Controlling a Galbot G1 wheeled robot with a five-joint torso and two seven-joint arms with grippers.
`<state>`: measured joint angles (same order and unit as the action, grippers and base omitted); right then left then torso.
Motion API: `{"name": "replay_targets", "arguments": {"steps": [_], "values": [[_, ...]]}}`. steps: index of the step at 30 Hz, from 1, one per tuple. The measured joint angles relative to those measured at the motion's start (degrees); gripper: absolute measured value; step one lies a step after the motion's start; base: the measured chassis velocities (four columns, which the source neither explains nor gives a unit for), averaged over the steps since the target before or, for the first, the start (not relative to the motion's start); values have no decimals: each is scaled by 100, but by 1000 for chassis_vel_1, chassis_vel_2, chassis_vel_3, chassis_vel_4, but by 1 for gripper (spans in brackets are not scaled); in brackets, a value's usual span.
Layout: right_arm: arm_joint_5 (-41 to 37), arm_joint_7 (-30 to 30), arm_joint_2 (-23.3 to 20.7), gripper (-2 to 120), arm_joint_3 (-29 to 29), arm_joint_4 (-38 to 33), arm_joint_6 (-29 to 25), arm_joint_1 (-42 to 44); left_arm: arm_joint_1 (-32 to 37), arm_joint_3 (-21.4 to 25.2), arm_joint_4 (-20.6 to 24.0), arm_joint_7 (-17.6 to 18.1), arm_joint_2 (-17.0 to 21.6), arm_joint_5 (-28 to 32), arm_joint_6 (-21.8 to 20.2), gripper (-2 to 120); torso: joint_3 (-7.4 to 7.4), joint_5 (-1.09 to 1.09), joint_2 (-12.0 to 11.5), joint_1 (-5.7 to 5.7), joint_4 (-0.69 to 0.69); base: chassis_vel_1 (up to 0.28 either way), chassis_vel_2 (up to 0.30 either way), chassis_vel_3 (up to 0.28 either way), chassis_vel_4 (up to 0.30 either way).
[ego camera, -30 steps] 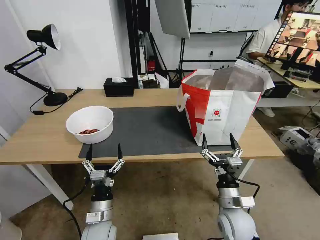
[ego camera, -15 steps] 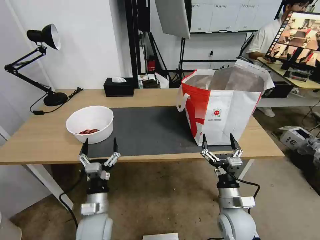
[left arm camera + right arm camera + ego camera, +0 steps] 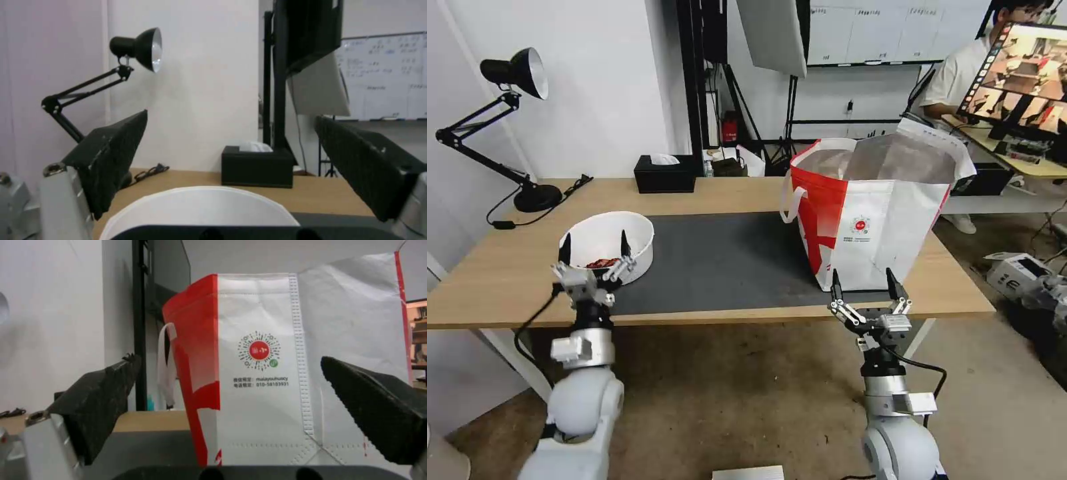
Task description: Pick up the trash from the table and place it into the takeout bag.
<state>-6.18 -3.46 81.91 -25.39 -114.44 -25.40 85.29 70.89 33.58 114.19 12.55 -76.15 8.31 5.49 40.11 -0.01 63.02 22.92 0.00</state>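
Observation:
A white round bowl [image 3: 614, 237] with reddish scraps [image 3: 602, 263] stands at the left end of the dark mat [image 3: 720, 260] on the light-wood table [image 3: 500, 273]. My left gripper [image 3: 595, 245] is open, raised in front of the bowl's near rim, fingers higher than the bowl. In the left wrist view the bowl [image 3: 200, 208] lies just ahead between the open fingers [image 3: 111, 156]. The white-and-red takeout bag [image 3: 870, 220] stands open at the mat's right end. My right gripper [image 3: 862, 283] hangs open by the table's front edge, facing the bag [image 3: 285, 373].
A black tissue box [image 3: 665, 173] sits at the table's back edge and a black desk lamp [image 3: 514, 127] at the back left. A paler desk with a monitor [image 3: 1020, 73] and a seated person lie beyond the bag. Bare floor lies in front of the table.
My left gripper rose from just in front of the table's front edge and moved left and forward up to the bowl's near rim. The right arm, bowl and bag stayed put.

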Motion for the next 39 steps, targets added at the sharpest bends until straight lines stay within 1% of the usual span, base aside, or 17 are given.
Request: {"name": "replay_targets", "arguments": {"steps": [2, 8, 10, 11, 12, 15, 16, 19, 20, 24, 25, 28, 29, 32, 33, 35, 39], "values": [[4, 0, 2, 100, 1, 10, 3, -4, -275, 35, -54, 44, 181, 194, -362, 100, 0, 0, 0, 0, 1, 0, 0, 0, 0], [15, 0, 9, 100, 3, 12, 4, 1, -694, 83, -293, 74, 441, 478, -759, 100, 0, 0, 0, 0, 0, 0, 0, 0, 0], [20, 0, 9, 100, -10, 12, 4, 24, -1077, 101, -527, 206, 699, 925, -1288, 100, 0, 0, 0, 0, 0, 0, 0, 0, 0], [20, 0, 10, 100, -16, 12, 4, 30, -1165, 101, -578, 237, 762, 1042, -1422, 100, 0, 0, 0, 0, 0, 0, 0, 0, 0], [20, 0, 10, 100, -16, 12, 4, 30, -1165, 101, -578, 237, 762, 1042, -1422, 100, 0, 0, 0, 0, 0, 0, 0, 0, 0], [22, -3, 11, 100, -31, 8, 4, 40, -1466, 100, -783, 266, 975, 1318, -1904, 100, 0, 0, 0, 0, 0, 0, 0, 0, 0], [22, -3, 11, 100, -31, 8, 4, 40, -1466, 100, -783, 266, 975, 1318, -1904, 100, 0, 0, 0, 0, 0, 0, 0, 0, 0], [24, -3, 14, 100, -32, 4, 4, 47, -1761, 115, -974, 263, 1153, 1614, -2488, 100, 0, 1, 0, 0, 0, 0, 0, 0, 0], [24, -3, 14, 100, -32, 4, 4, 47, -1761, 115, -974, 263, 1153, 1614, -2488, 100, 0, 1, 0, 0, 0, 0, 0, 0, 0], [46, -4, 28, 100, -28, 4, 4, 76, -2103, 150, -1209, 243, 1357, 1928, -3576, 100, 0, 0, 0, 0, 0, 0, 0, 0, 0], [46, -4, 28, 100, -28, 4, 4, 76, -2103, 150, -1209, 243, 1357, 1928, -3576, 100, 0, 0, 0, 0, 0, 0, 0, 0, 0], [58, -4, 38, 100, -28, 2, 4, 85, -2390, 160, -1408, 162, 1539, 2266, -4176, 100, 0, 0, 0, 0, 0, 0, 0, 0, 0], [58, -4, 38, 100, -28, 2, 4, 85, -2390, 160, -1408, 162, 1539, 2266, -4176, 100, 0, 0, 0, 0, 0, 0, 0, 0, 0], [102, -6, 56, 100, -10, 4, 4, 91, -2592, 159, -1580, 111, 1677, 2369, -4534, 100, 0, 0, 0, 0, 0, 0, 0, 0, 0], [102, -6, 56, 100, -10, 4, 4, 91, -2592, 159, -1580, 111, 1677, 2369, -4534, 100, 0, 0, 0, 0, 0, 0, 0, 0, 0], [140, -6, 93, 100, -3, 5, 4, 106, -2658, 164, -1653, 79, 1742, 2388, -4748, 100, 0, 1, 0, 0, 0, 0, 0, 0, 0], [160, -6, 117, 100, 1, 3, -2, 151, -2672, 194, -1719, 40, 1791, 2374, -4831, 100, -1, 1, 0, 0, 0, 0, 0, 0, 0]]}}
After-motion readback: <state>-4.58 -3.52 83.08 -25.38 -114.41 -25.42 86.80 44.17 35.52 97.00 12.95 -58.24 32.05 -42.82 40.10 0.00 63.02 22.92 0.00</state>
